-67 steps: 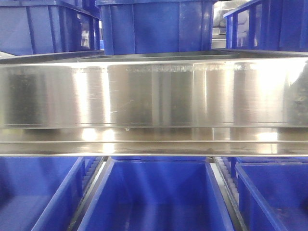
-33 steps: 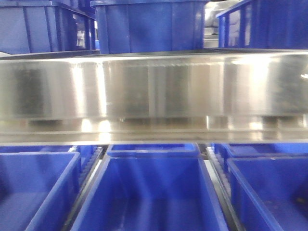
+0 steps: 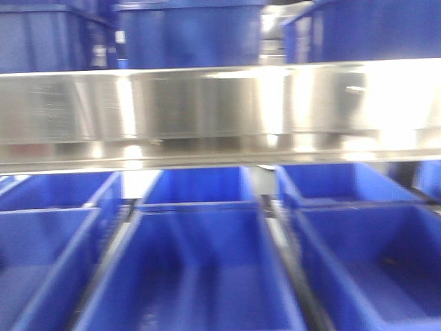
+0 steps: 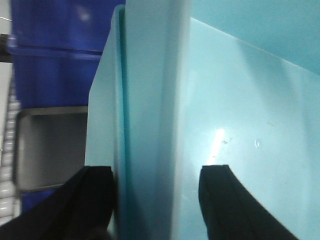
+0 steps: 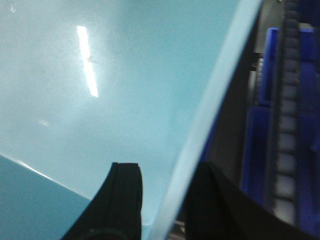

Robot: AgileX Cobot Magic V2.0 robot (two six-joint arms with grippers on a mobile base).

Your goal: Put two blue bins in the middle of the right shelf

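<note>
Left fingers and right fingers each clamp the bin wall (rim between them); carry level, clearing right shelf rail

**Black Fingers at the Bottom of Each Wrist View**

Only small parts of the robot are shown. On the left gripper, two black fingers are seen. They are dull and smooth, with flat tops, and they get wider lower down. On the right gripper, two more black fingers of the same kind are seen. One is shaped with a flat, square tip, and the other is more rounded. The edges are blurred, so tiny details cannot be made out.
</note>
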